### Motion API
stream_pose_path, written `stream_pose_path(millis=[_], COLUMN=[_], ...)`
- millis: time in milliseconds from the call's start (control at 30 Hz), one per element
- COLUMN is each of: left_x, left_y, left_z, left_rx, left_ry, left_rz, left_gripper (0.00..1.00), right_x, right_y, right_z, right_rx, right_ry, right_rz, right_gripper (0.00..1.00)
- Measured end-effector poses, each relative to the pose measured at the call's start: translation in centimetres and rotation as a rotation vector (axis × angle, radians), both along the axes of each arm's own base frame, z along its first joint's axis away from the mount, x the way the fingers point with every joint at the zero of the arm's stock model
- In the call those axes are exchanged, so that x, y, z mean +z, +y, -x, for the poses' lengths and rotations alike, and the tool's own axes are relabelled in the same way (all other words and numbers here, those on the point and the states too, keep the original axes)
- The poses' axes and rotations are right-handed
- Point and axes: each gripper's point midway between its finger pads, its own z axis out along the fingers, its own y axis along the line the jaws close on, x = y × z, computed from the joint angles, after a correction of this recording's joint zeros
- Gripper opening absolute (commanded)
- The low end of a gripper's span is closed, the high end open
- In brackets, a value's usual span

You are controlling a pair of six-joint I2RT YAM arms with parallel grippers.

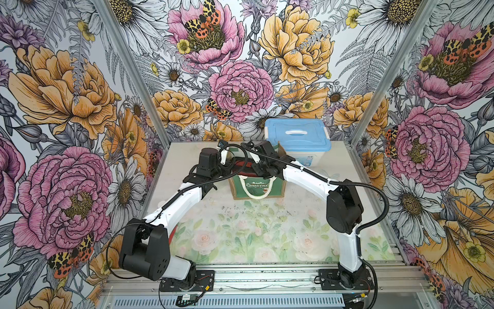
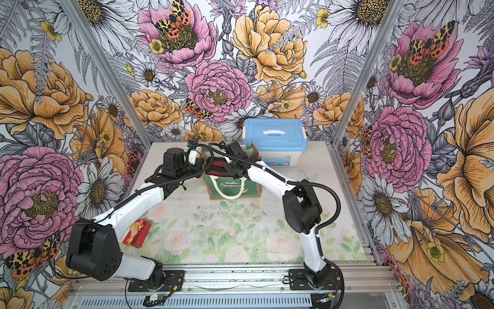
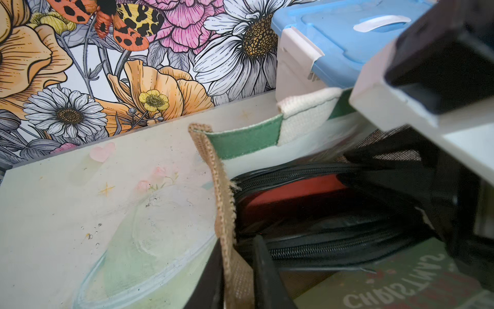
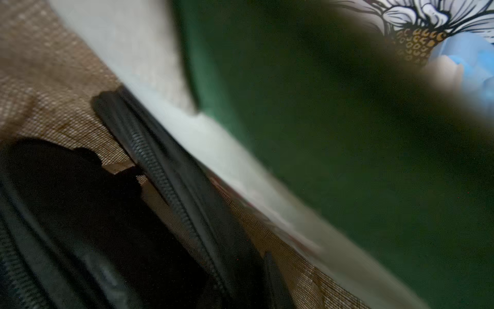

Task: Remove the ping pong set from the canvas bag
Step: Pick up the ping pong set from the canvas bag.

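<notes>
The canvas bag (image 1: 258, 186) stands upright at the table's middle back, its green "Christmas" front towards the near edge. Inside it lies the ping pong set (image 3: 299, 199), a red case with black zip rims, also seen in both top views (image 1: 242, 165) (image 2: 217, 166). My left gripper (image 3: 238, 248) is part open around the bag's tan burlap side edge (image 3: 222, 187), at the bag's left end (image 1: 230, 166). My right gripper (image 3: 347, 168) reaches down into the bag from the right (image 1: 253, 167), its black fingers closed on the case's zip rim and mesh.
A white plastic box with a blue lid (image 1: 298, 141) stands right behind the bag, against the back wall. A small red carton (image 2: 136, 232) lies on the floral mat under my left arm. Flowered walls close in three sides.
</notes>
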Motion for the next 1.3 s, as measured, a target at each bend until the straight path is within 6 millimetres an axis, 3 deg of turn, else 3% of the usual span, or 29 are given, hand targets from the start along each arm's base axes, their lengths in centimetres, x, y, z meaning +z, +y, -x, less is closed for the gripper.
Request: stream_pose_path(millis=[167, 467, 833, 1133, 1300], left_x=[1.0, 0.6, 2.0, 2.5, 2.4], left_y=[0.0, -0.9, -0.8, 1.1, 1.6], left_z=[-1.8, -2.4, -2.7, -3.7, -4.0], left_rx=[0.022, 0.016, 0.032, 0.091, 0.108], left_ry=[-0.001, 0.068, 0.081, 0.097, 0.107], left_rz=[0.026, 0.072, 0.118, 0.169, 0.187], left_gripper=[0.19, 0.19, 0.19, 0.19, 0.19], right_x=[0.7, 2.8, 10.2, 14.5, 18.3], right_y=[-0.4, -1.7, -2.4, -3.1, -3.9], right_z=[0.6, 0.9, 2.2, 3.1, 4.2], right_rx=[0.025, 0.013, 0.027, 0.015, 0.008], right_ry=[0.002, -0.009, -0.120, -0.187, -0.250], right_rz=[0.025, 0.014, -0.083, -0.150, -0.208], right_gripper=[0.00, 0.00, 0.00, 0.00, 0.00])
